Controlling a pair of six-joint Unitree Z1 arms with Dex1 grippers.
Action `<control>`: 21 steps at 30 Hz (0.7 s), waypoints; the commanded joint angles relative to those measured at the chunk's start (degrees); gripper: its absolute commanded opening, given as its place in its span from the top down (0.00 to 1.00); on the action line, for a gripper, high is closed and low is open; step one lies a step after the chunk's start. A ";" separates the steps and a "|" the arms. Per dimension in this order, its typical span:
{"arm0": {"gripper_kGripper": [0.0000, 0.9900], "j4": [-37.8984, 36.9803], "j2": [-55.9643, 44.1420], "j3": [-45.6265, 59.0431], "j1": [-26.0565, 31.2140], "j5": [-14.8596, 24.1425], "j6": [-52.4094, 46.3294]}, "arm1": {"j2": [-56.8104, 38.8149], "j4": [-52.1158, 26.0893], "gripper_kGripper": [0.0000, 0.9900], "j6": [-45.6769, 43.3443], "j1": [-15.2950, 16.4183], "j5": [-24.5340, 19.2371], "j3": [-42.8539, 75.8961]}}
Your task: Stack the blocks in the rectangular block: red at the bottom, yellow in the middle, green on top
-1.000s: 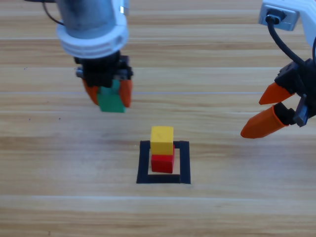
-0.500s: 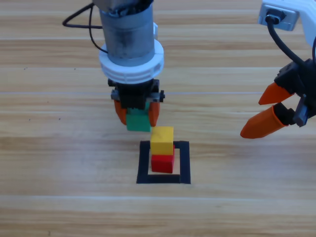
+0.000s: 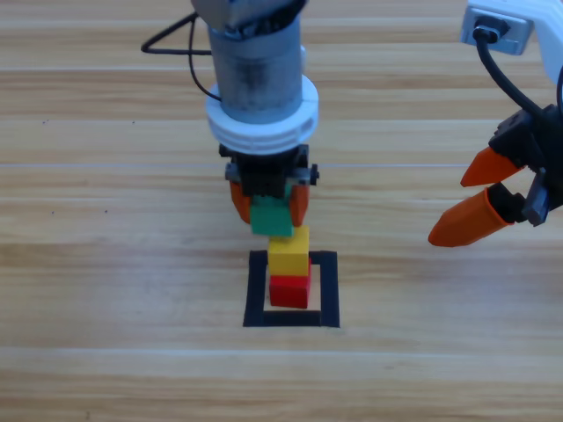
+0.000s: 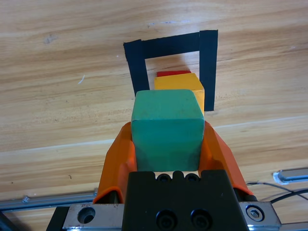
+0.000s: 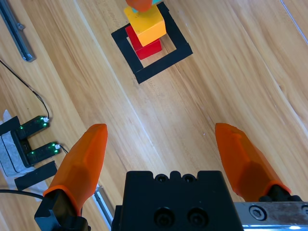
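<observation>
The left gripper [image 4: 166, 144] has its two orange jaws closed on the sides of the green cube [image 4: 167, 127], which is held above the table, just behind and a little left of the stack. The yellow cube [image 3: 288, 252] already sits on the red cube [image 3: 289, 291] inside the black tape rectangle [image 3: 326, 290], so the last step looks to be in hand: placing green on top. The next move calls for carrying the cube squarely over the yellow one, then lowering it gently before letting go.

The left wrist view shows the grip itself; the high view shows the offset from the stack. The right gripper [image 3: 482, 195] waits wide open and empty, well off to the right.
</observation>
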 commanded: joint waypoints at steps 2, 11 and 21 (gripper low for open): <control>1.00 0.25 3.97 -0.56 -2.36 -0.49 -0.95 | -3.81 -1.71 0.00 -0.22 -1.06 0.80 1.98; 1.00 0.25 4.06 -1.00 -2.36 -0.40 -0.95 | -3.72 -1.80 0.00 -0.22 -1.06 0.98 1.98; 1.00 0.25 3.79 -1.00 -2.45 -0.49 -0.95 | -3.55 -1.80 0.00 -0.22 -1.06 0.98 1.98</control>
